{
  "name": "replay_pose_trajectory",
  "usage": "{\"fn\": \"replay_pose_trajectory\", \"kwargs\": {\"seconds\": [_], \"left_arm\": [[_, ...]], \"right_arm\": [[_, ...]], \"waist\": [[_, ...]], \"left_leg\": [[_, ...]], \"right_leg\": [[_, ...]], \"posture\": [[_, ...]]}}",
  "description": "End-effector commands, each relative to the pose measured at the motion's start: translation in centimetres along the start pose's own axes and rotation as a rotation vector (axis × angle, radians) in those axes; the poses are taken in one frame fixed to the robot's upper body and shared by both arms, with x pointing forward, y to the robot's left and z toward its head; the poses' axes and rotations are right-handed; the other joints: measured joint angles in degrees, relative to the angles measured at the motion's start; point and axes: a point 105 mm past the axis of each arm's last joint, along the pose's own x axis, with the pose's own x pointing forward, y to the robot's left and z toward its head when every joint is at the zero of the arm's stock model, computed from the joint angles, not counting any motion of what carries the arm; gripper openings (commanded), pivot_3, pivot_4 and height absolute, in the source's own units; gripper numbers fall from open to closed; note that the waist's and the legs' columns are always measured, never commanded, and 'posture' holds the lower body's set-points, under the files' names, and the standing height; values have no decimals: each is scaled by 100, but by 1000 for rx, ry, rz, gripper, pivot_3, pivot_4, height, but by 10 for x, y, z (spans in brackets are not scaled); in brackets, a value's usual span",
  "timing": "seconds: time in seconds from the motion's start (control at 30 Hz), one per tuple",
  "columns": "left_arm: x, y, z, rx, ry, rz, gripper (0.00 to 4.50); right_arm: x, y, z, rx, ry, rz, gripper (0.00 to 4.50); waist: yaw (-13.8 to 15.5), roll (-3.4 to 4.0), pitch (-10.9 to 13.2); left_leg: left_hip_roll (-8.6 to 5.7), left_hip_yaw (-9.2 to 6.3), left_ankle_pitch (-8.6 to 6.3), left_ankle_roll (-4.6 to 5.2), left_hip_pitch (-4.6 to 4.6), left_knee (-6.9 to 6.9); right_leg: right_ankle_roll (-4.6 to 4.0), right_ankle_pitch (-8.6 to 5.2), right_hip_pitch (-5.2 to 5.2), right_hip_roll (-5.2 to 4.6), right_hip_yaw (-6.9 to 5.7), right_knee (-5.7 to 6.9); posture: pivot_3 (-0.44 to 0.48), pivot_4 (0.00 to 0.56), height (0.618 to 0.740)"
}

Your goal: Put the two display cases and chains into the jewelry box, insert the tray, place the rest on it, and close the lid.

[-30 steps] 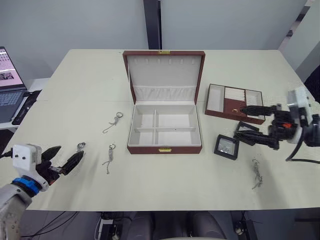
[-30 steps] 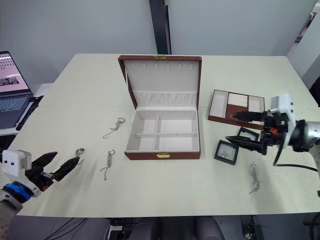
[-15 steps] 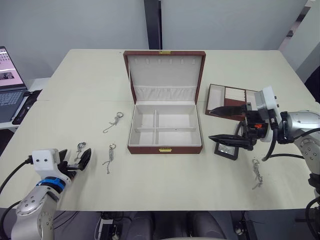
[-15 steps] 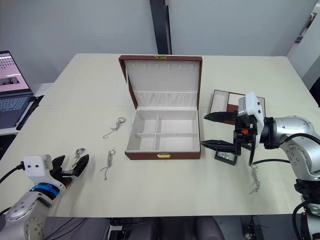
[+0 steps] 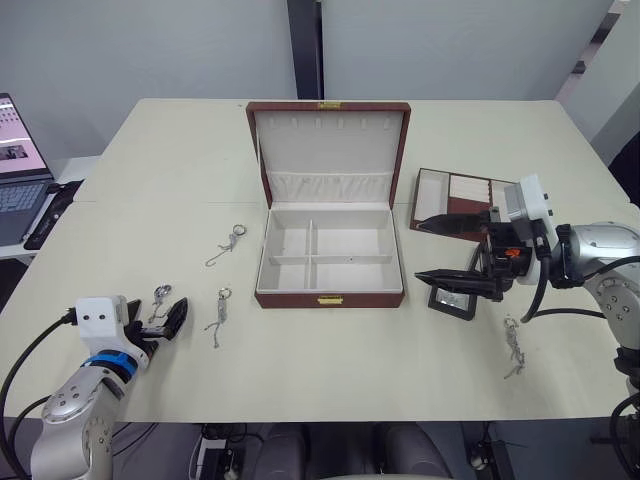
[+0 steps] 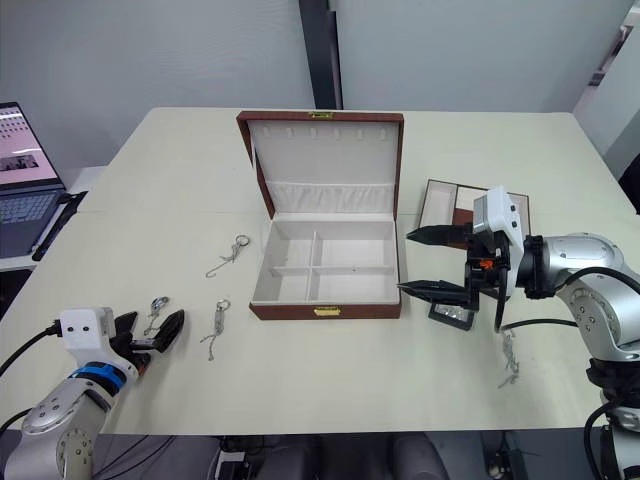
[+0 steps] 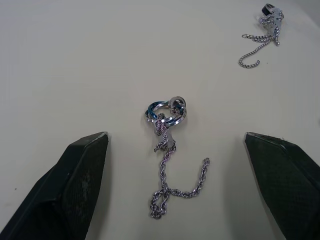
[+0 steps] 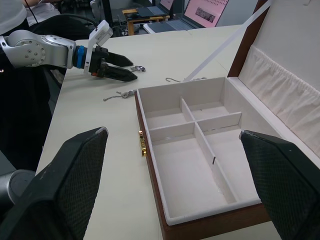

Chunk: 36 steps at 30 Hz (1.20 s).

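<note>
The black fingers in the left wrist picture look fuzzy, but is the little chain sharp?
Left wrist view: the chain with its ring lies sharp and bright between the open left gripper, whose close fingers are soft at the edges. Right wrist view: the same softness on the right gripper's fingers, while the jewelry box is clear.

Cream table (image 5: 150, 170) is sitting before pale grey wall panels (image 5: 150, 45). Dark post (image 5: 303, 48) is standing at 12 o'clock. Open laptop (image 5: 18, 165) is glowing at 9 o'clock.

Four chains (image 5: 226, 243), two display cases (image 5: 453, 296)
</note>
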Motion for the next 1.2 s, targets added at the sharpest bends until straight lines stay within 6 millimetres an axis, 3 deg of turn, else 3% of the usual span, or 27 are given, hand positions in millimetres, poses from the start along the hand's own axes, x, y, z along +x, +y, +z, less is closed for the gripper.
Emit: {"fn": "replay_pose_trajectory", "kwargs": {"seconds": [0.03, 0.1, 0.2, 0.63, 0.9, 1.2], "left_arm": [[-2, 5, -12, 5, 48, 7, 4500], [-2, 5, -13, 4, 49, 3, 4500], [-1, 8, -15, 15, 57, 15, 3967], [3, 11, -20, 30, 75, 31, 79], [-1, 9, -15, 6, 39, 24, 29], [-9, -15, 28, -21, -95, -67, 29]], "right_arm": [[-1, 2, 9, -45, -10, -1, 4480], [-1, 2, 9, -43, -11, -1, 4480], [-1, 2, 8, -40, -9, -3, 4500], [-1, 1, 9, -41, -8, -6, 4500], [-3, 0, 9, -42, -6, -11, 4500], [-5, -5, 19, -59, -37, -29, 4500]], "waist": [[0, 0, 0], [0, 2, -1], [0, 7, -4], [1, 10, -6], [-8, 10, -6], [-2, 1, -1]], "left_leg": [[0, 0, 0, 0, 0, 0], [0, 0, 0, 0, 1, 0], [0, 0, 0, 0, 2, 0], [-2, 1, 0, 0, 3, -1], [-1, 1, 0, 0, 3, -1], [1, -4, 0, 0, -2, -1]], "right_leg": [[0, 0, 0, 0, 0, 0], [0, 0, 0, 0, 0, 0], [0, 0, 1, 0, 0, 0], [0, 0, 2, -1, 0, 0], [0, 0, 2, -1, 1, 0], [0, 0, 1, 0, 3, -2]], "posture": [[0, 150, 740], [0, 150, 740], [0, 150, 740], [0, 150, 740], [0, 150, 740], [0, 150, 740]]}}
